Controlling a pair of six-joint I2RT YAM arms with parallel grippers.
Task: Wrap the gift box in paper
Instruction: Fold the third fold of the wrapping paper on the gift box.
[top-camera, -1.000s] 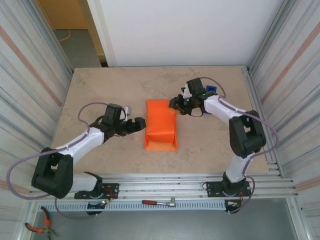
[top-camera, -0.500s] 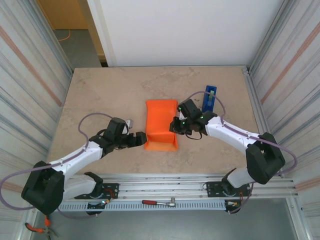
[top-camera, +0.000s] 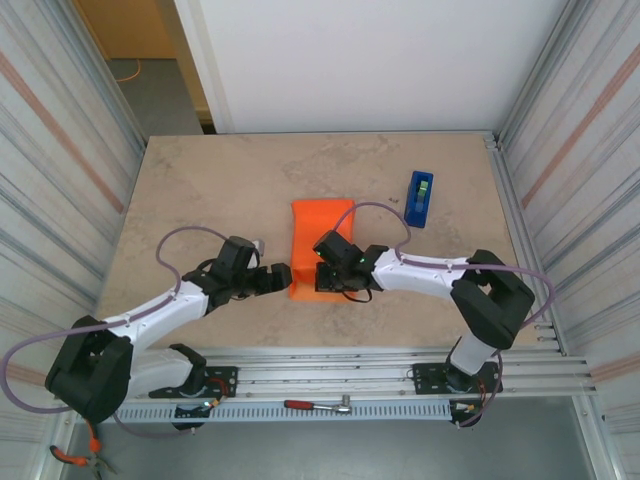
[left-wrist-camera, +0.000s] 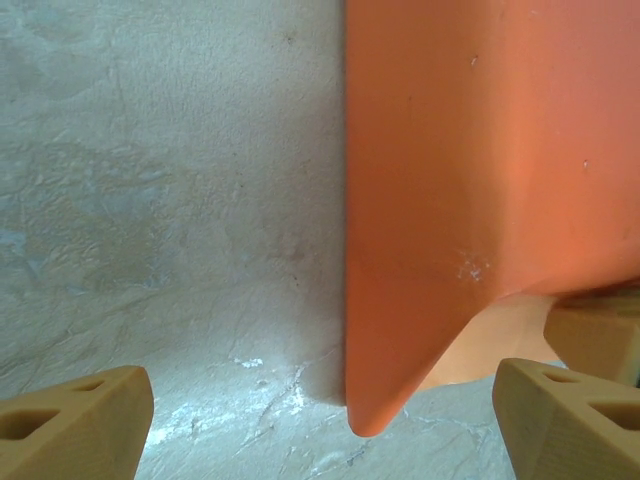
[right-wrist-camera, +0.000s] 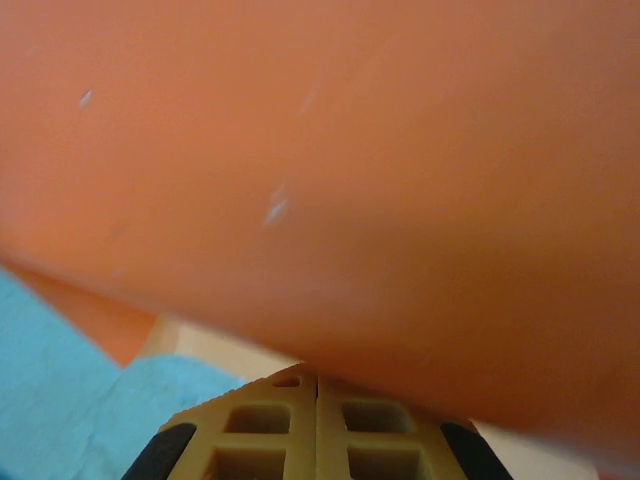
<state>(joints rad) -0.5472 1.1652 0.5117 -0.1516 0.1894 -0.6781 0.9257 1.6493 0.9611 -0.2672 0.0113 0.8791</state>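
The orange paper (top-camera: 321, 238) lies folded into a parcel in the middle of the table, and the gift box is hidden inside it. My left gripper (top-camera: 283, 277) is open, low on the table at the parcel's near left corner. In the left wrist view a pointed flap of the paper (left-wrist-camera: 376, 405) hangs between the fingers (left-wrist-camera: 75, 425), touching neither. My right gripper (top-camera: 322, 274) is shut at the parcel's near end. Its joined fingertips (right-wrist-camera: 316, 385) press against the paper (right-wrist-camera: 330, 150) with nothing between them.
A blue tape dispenser (top-camera: 420, 198) stands at the back right, apart from both arms. Corrugated metal walls (top-camera: 60, 200) close in the table on the left and right. The metal rail (top-camera: 350, 362) runs along the near edge.
My right arm swung from the parcel's right edge, toward the far end, to its near end and its gripper shut. The left gripper crept closer to the near left corner, staying open.
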